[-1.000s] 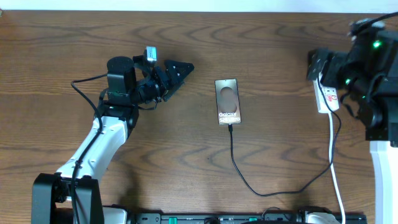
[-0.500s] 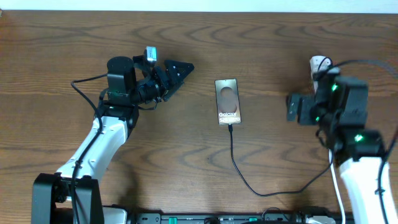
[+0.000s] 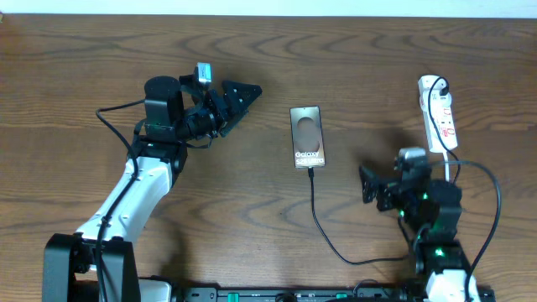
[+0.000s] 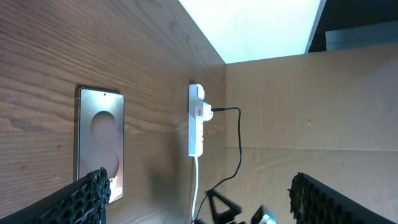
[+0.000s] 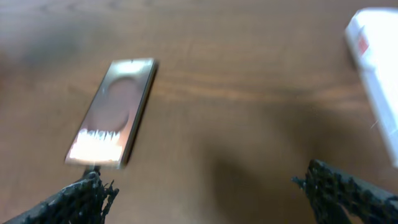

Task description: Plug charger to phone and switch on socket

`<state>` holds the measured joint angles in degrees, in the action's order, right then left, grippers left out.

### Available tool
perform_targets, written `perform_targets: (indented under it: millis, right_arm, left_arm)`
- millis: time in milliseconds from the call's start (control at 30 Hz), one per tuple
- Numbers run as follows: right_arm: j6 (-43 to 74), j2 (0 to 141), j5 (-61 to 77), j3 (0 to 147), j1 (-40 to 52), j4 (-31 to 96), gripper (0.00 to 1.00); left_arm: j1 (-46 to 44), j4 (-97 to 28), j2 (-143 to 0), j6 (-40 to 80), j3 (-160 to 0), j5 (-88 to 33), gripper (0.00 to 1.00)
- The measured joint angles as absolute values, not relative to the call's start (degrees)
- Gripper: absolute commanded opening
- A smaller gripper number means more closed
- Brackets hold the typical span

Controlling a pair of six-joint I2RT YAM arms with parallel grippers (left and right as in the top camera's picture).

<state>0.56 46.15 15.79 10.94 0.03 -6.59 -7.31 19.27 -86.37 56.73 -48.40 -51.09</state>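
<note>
the right gripper (image 3: pixel 367 187) is held empty with jaws spread, aimed toward the phone (image 3: pixel 307 136), at whose lettered end the charger (image 3: pixel 315 216) is seen touching. the socket (image 3: pixel 438 113) is found off to this gripper's right, long axis crosswise to its heading; the left gripper (image 3: pixel 242 91), likewise spread, is set farther off.

The overhead camera looks straight down from high above and takes in the whole desk (image 3: pixel 84 50) with both arms. The left wrist camera sits low at the left and faces right across the wood, rolled so that farther things lie toward the frame's right. The right wrist camera hangs closer at the near right, tilted down, its picture blurred; all three views share the phone (image 3: pixel 307 136) and the socket (image 3: pixel 439 113).
</note>
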Motion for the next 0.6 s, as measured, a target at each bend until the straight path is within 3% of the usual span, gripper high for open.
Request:
perform_targets:
  millis: [300,600]
  right_arm:
    - [0.58,37.08,18.17,0.38,0.03,-11.11,0.99]
    - [0.58,32.82,18.92,0.38,0.01,-2.98,0.99]
  left_arm:
    - [-7.31,19.29,-86.37,56.73,-48.4,-51.09,0.93]
    - [-7.31,19.29,-86.37,56.73,-48.4,-51.07,0.93]
